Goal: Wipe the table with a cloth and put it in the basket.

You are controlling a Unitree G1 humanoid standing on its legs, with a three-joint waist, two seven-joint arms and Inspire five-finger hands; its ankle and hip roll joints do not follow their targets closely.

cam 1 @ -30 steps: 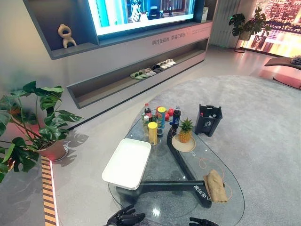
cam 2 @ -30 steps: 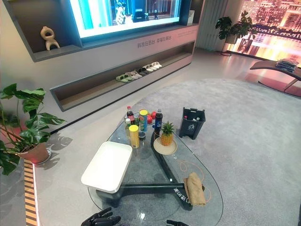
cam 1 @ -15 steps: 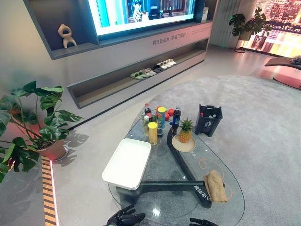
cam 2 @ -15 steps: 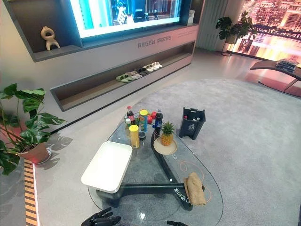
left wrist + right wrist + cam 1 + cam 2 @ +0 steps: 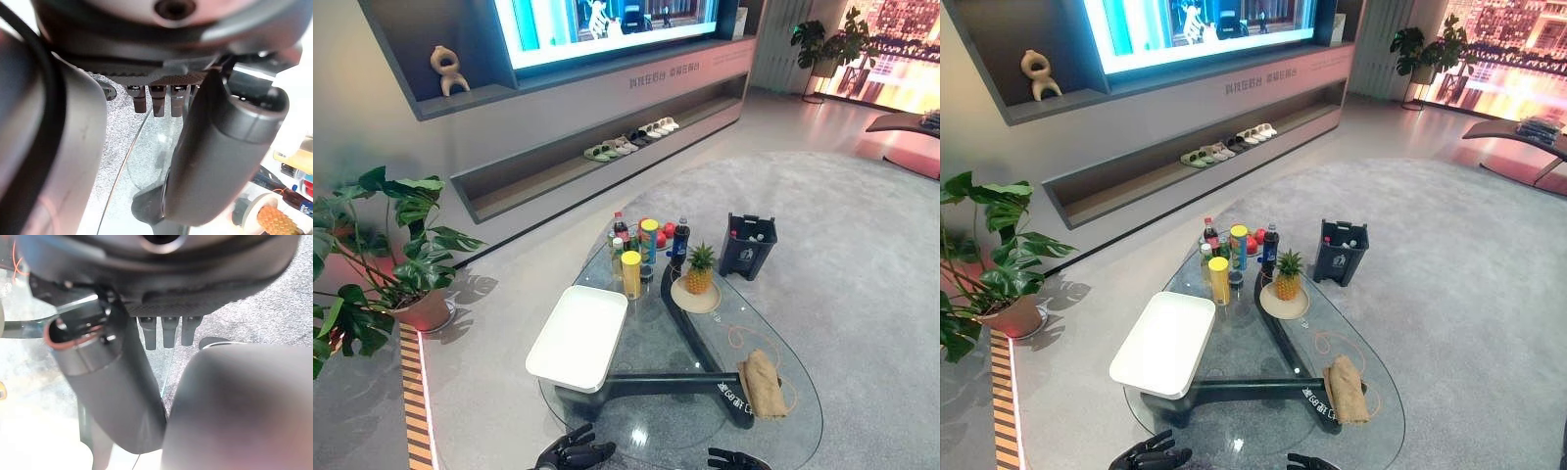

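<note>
The tan cloth [image 5: 763, 385] lay folded on the glass table [image 5: 803, 431] near its right edge, its long axis running from the near edge towards the pineapple [image 5: 699, 270]. Both hands hung low at the near edge, holding nothing: the left hand [image 5: 574, 453] loosely spread, the right hand [image 5: 736, 459] apparently relaxed too. The right hand should reach forward and close across the cloth's short width. The dark basket [image 5: 747, 247] stood on the carpet beyond the table.

A pineapple [image 5: 699, 270] on a plate [image 5: 695, 300] stands well beyond the hands, bottles [image 5: 646, 245] just behind it. A potted plant [image 5: 382, 250] sits far off, left of the left hand.
</note>
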